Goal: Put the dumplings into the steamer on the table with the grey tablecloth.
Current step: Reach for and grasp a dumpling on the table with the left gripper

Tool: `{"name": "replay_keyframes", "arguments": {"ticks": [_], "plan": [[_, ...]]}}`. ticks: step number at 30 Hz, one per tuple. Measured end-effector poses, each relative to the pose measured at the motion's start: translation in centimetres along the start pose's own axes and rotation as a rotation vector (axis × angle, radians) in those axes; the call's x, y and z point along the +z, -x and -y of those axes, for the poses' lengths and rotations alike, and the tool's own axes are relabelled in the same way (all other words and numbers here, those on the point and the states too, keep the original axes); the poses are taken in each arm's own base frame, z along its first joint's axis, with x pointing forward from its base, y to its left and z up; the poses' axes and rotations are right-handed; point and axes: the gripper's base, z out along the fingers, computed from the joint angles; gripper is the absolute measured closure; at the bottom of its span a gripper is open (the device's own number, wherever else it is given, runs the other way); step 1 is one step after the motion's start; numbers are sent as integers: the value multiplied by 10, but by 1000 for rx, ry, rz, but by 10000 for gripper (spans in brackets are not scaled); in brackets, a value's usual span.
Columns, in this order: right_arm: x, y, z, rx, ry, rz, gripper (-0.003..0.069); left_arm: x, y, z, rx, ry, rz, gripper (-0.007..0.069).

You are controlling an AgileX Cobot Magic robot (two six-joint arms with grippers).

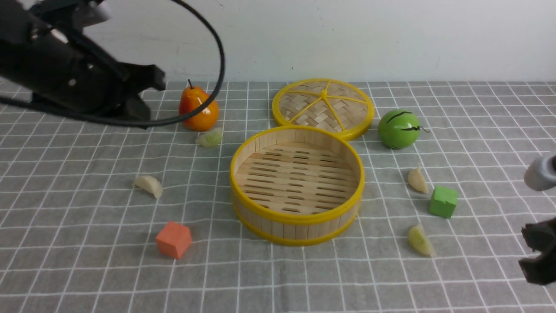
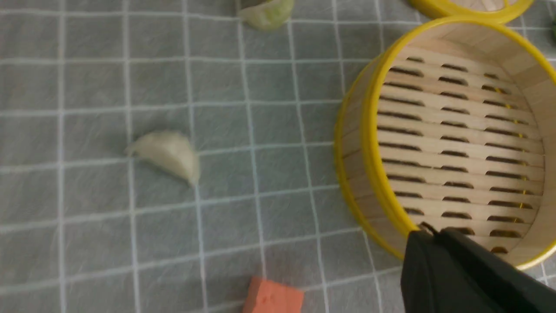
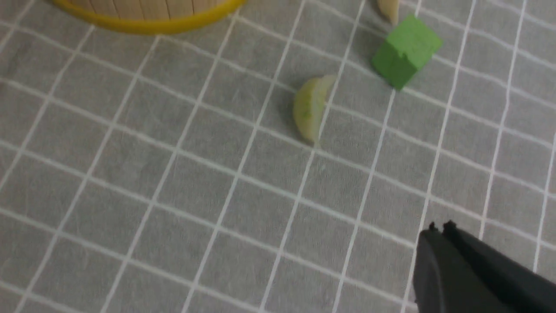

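**Left hand [image 1: 150, 98] and right hand [image 1: 538, 254] hang clear, and all four dumplings lie outside the steamer**

The left hand is blurred above the far-left counter [image 1: 87, 243], and the right hand shows only at the right edge. Neither holds anything. Their fingers are pressed together.

The steamer [image 1: 295, 228] stands empty in the middle of the grey tablecloth [image 1: 65, 278]. To its left lie the cream dumpling [image 1: 148, 186] and, further back beside the toy pear [image 1: 199, 108], the pale green dumpling [image 1: 210, 138]. To its right lie the far right dumpling [image 1: 418, 180], just beside the green cube [image 1: 443, 201], and the near right dumpling [image 1: 420, 240].

Each dumpling looks small, light and glossy, so it is likely slippery, and it may squirt out of a pinch that lands on its tapered ends. The surest hold seems to be across the plump middle of the crescent, with one finger on each broad side. The far right dumpling leaves little room next to the cube. The steamer looks light too, and a careless nudge could slide it.
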Motion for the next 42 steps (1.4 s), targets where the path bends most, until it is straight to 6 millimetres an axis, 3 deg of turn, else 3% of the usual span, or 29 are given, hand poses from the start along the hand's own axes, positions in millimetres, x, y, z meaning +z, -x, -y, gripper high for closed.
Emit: {"name": "replay_keyframes", "arguments": {"ticks": [4, 8, 12, 17, 21, 25, 32, 42], "plan": [[12, -2, -1, 14, 4, 52, 678, 40, 28, 0, 90, -17, -40, 580], [19, -6, -3, 49, 17, 56, 674, 82, 47, 4, 220, -7, -88, 424], [19, -5, -3, 53, 18, 76, 674, 138, 58, 13, 382, 40, -101, 247], [19, -5, -3, 54, 18, 80, 674, 200, 56, 10, 461, 100, -81, 180], [19, -4, -3, 52, 17, 85, 674, 241, 51, 0, 387, 127, -40, 178], [19, -4, -3, 50, 16, 86, 673, 254, 49, -6, 338, 159, -11, 181], [22, -4, -3, 50, 16, 81, 670, 256, 55, -8, 245, 181, 77, 181], [30, -5, -4, 72, 27, 54, 667, 273, 42, -18, 251, 230, 15, 215]]}}
